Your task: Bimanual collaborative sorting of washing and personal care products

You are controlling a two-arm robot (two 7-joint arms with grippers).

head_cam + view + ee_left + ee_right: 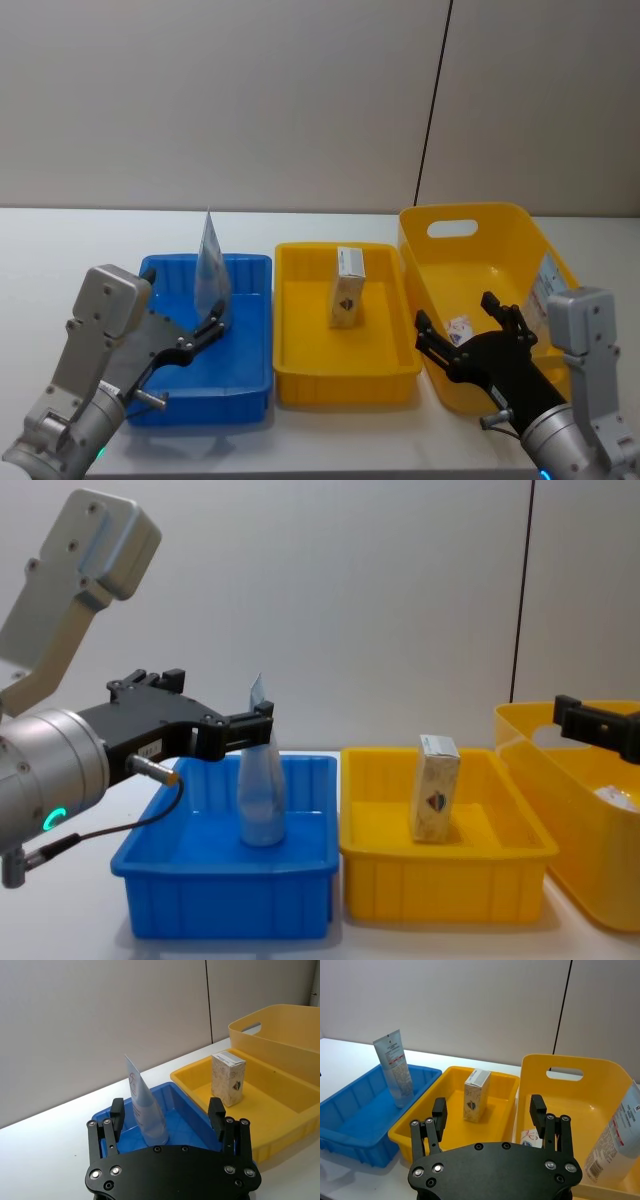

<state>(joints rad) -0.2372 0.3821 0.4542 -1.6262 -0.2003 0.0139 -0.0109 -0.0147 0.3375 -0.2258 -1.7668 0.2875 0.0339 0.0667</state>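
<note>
A pale-blue tube [211, 265] stands upright, crimped end up, in the blue bin [240, 385]. My left gripper [212, 322] is open level with the tube's upper part; in the left wrist view its fingers [117, 1110] flank the tube [145, 1110] without touching it. A cream carton [347, 288] with a dark emblem stands upright in the shallow yellow tray [345, 385]. My right gripper [470, 325] hovers open over the near part of the tall yellow basket [470, 225]. It holds nothing. Inside the basket lie a small white carton [531, 1137] and another tube [615, 1145].
The three containers sit side by side on the white table [60, 250], blue at the left and the basket at the right. A grey wall stands close behind. Bare table lies to the left of the blue bin.
</note>
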